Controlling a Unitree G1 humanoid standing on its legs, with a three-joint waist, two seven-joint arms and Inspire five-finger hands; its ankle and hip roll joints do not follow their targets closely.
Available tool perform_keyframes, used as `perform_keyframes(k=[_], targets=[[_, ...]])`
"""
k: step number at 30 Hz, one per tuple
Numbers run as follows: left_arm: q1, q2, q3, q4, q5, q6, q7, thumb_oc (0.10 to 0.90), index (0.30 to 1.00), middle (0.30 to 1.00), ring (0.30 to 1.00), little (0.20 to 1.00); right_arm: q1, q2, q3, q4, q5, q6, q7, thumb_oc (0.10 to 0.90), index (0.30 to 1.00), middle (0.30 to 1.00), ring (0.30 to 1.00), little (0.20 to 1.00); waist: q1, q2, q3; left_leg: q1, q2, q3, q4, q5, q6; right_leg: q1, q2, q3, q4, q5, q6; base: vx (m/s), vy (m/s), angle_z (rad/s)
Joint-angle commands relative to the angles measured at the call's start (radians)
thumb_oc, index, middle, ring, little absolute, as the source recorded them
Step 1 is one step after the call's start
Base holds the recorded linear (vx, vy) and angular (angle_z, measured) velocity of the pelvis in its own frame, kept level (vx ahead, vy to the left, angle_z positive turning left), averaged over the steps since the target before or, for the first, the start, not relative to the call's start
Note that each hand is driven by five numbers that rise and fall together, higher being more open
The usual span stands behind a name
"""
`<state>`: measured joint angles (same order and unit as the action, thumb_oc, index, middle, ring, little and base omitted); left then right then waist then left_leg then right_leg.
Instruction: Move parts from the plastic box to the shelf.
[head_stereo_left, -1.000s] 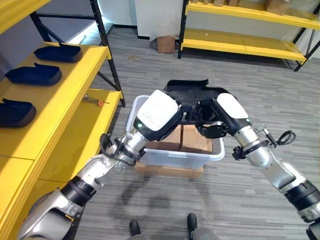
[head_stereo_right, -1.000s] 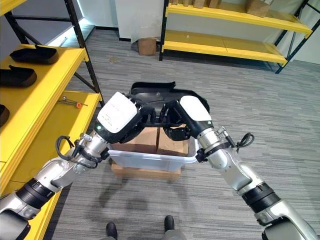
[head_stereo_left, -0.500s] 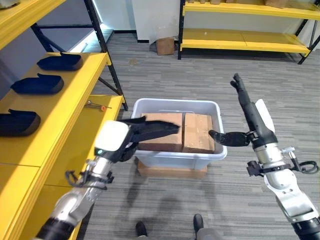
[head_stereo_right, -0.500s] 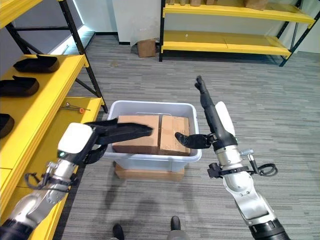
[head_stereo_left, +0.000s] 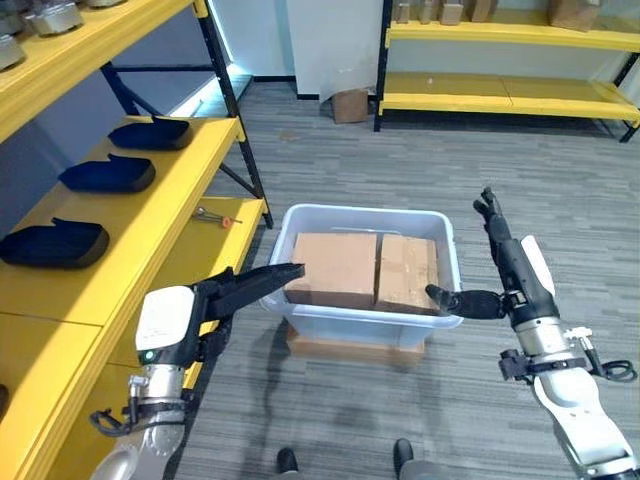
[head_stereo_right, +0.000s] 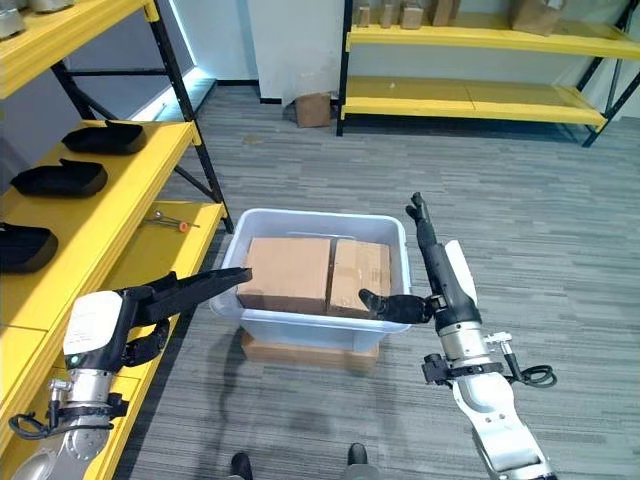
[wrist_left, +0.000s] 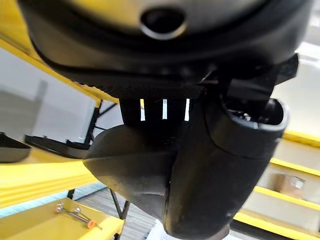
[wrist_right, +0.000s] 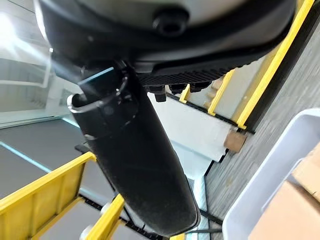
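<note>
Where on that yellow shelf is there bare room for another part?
Bare yellow lies on the middle shelf right of the three dark parts, and on the lower shelf beyond the small tool. The plastic box is crowded with two cardboard boxes.

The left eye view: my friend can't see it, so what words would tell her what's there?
Two dark robot hands, the left hand and the right hand, are held on either side of a pale plastic box holding two brown cardboard boxes. A yellow shelf with dark blue parts stands to the robot's left.
</note>
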<state>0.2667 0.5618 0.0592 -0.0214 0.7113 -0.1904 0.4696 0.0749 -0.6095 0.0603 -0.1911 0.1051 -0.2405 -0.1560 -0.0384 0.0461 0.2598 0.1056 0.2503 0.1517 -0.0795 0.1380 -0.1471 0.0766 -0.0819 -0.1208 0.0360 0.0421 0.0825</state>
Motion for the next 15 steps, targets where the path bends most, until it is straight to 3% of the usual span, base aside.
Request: perform_keyframes(k=[1, 2, 4, 5, 6, 7, 9, 10, 11, 12, 13, 15], targets=[[-0.135, 0.033, 0.115, -0.117, -0.056, -0.033, 0.122, 0.400, 0.300, 0.300, 0.300, 0.300, -0.185, -0.050, -0.024, -0.111, 0.043, -0.114, -0.011, 0.900, 1.000, 1.000, 1.000, 1.000, 0.052, 0.011, 0.013, -0.017, 0.121, -0.116, -0.002, 0.108, -0.064, -0.048, 0.026, -0.029, 0.200, -0.162, -0.042, -0.13, -0.100, 0.24], [-0.135, 0.033, 0.115, -0.117, -0.056, -0.033, 0.122, 0.400, 0.300, 0.300, 0.300, 0.300, -0.185, -0.050, -0.024, -0.111, 0.043, -0.114, -0.011, 0.900, 1.000, 1.000, 1.000, 1.000, 0.052, 0.011, 0.013, -0.017, 0.121, -0.116, -0.002, 0.108, -0.064, -0.048, 0.026, -0.029, 0.200, -0.162, -0.042, -0.20, -0.122, 0.34], [-0.165, 0.029, 0.104, -0.127, -0.058, -0.030, 0.130, 0.400, 0.300, 0.300, 0.300, 0.300, -0.241, -0.074, -0.002, -0.111, 0.026, -0.117, -0.027, 0.900, 1.000, 1.000, 1.000, 1.000, 0.072, 0.018, 0.045, -0.096, 0.114, -0.140, 0.009, 0.168, -0.066, -0.068, 0.012, -0.084, 0.208, -0.160, -0.054, -0.25, -0.122, 0.55], [-0.189, 0.034, 0.101, -0.136, -0.045, -0.024, 0.139, 0.400, 0.300, 0.300, 0.300, 0.300, -0.252, -0.090, -0.004, -0.109, 0.003, -0.115, -0.040, 0.900, 1.000, 1.000, 1.000, 1.000, 0.062, 0.008, 0.051, -0.120, 0.108, -0.084, 0.037, 0.158, -0.054, -0.066, -0.013, -0.123, 0.202, -0.165, -0.057, -0.18, -0.066, 0.89], [-0.198, 0.037, 0.095, -0.141, -0.042, -0.027, 0.138, 0.400, 0.300, 0.300, 0.300, 0.300, -0.256, -0.094, -0.003, -0.104, -0.012, -0.110, -0.049, 0.900, 1.000, 1.000, 1.000, 1.000, 0.065, 0.007, 0.052, -0.134, 0.103, -0.078, 0.048, 0.162, -0.049, -0.068, -0.019, -0.136, 0.198, -0.158, -0.058, -0.17, -0.109, 1.34], [-0.220, 0.040, 0.093, -0.149, -0.036, -0.027, 0.145, 0.400, 0.300, 0.300, 0.300, 0.300, -0.258, -0.097, 0.000, -0.104, -0.025, -0.109, -0.053, 0.900, 1.000, 1.000, 1.000, 1.000, 0.055, -0.005, 0.054, -0.143, 0.101, -0.028, 0.097, 0.131, -0.041, -0.070, -0.034, -0.162, 0.194, -0.153, -0.061, -0.17, -0.101, 1.23], [-0.244, 0.043, 0.090, -0.173, -0.030, -0.038, 0.147, 0.400, 0.300, 0.300, 0.300, 0.300, -0.257, -0.089, 0.001, -0.105, -0.034, -0.106, -0.051, 0.900, 1.000, 1.000, 1.000, 1.000, 0.054, -0.022, 0.051, -0.142, 0.074, -0.034, 0.196, 0.043, -0.025, -0.075, -0.054, -0.181, 0.168, -0.127, -0.063, -0.16, -0.103, 0.93], [-0.244, 0.043, 0.090, -0.174, -0.030, -0.038, 0.146, 0.400, 0.300, 0.300, 0.300, 0.300, -0.257, -0.088, 0.000, -0.106, -0.034, -0.106, -0.051, 0.900, 1.000, 1.000, 1.000, 1.000, 0.053, -0.022, 0.051, -0.149, 0.073, -0.037, 0.203, 0.042, -0.022, -0.075, -0.055, -0.183, 0.164, -0.121, -0.063, -0.15, -0.101, 0.96], [-0.259, 0.030, 0.098, -0.187, -0.027, -0.042, 0.156, 0.400, 0.300, 0.300, 0.300, 0.300, -0.243, -0.075, -0.005, -0.108, -0.030, -0.109, -0.048, 0.900, 1.000, 1.000, 1.000, 1.000, 0.054, -0.040, 0.044, -0.135, 0.043, -0.042, 0.315, -0.045, -0.011, -0.067, -0.074, -0.203, 0.138, -0.108, -0.068, -0.11, -0.049, 0.95], [-0.260, 0.031, 0.097, -0.189, -0.027, -0.041, 0.155, 0.400, 0.300, 0.300, 0.300, 0.300, -0.242, -0.074, -0.007, -0.109, -0.030, -0.109, -0.047, 0.900, 1.000, 1.000, 1.000, 1.000, 0.051, -0.041, 0.044, -0.148, 0.041, -0.048, 0.328, -0.049, -0.007, -0.067, -0.076, -0.208, 0.132, -0.101, -0.067, -0.19, -0.073, 1.03], [-0.283, 0.029, 0.106, -0.204, -0.020, -0.034, 0.165, 0.400, 0.300, 0.300, 0.300, 0.300, -0.242, -0.057, -0.010, -0.104, -0.014, -0.112, -0.044, 0.900, 1.000, 1.000, 1.000, 1.000, 0.050, -0.045, 0.038, -0.143, 0.028, -0.050, 0.418, -0.105, -0.003, -0.059, -0.083, -0.235, 0.119, -0.100, -0.069, -0.11, 0.005, 0.78], [-0.286, 0.029, 0.115, -0.210, -0.013, -0.031, 0.174, 0.400, 0.300, 0.300, 0.300, 0.300, -0.221, -0.030, -0.027, -0.104, -0.008, -0.109, -0.044, 0.900, 1.000, 1.000, 1.000, 1.000, 0.040, -0.046, 0.018, -0.082, 0.007, -0.035, 0.408, -0.180, 0.000, -0.049, -0.093, -0.259, 0.112, -0.098, -0.062, -0.09, 0.073, 0.71]])
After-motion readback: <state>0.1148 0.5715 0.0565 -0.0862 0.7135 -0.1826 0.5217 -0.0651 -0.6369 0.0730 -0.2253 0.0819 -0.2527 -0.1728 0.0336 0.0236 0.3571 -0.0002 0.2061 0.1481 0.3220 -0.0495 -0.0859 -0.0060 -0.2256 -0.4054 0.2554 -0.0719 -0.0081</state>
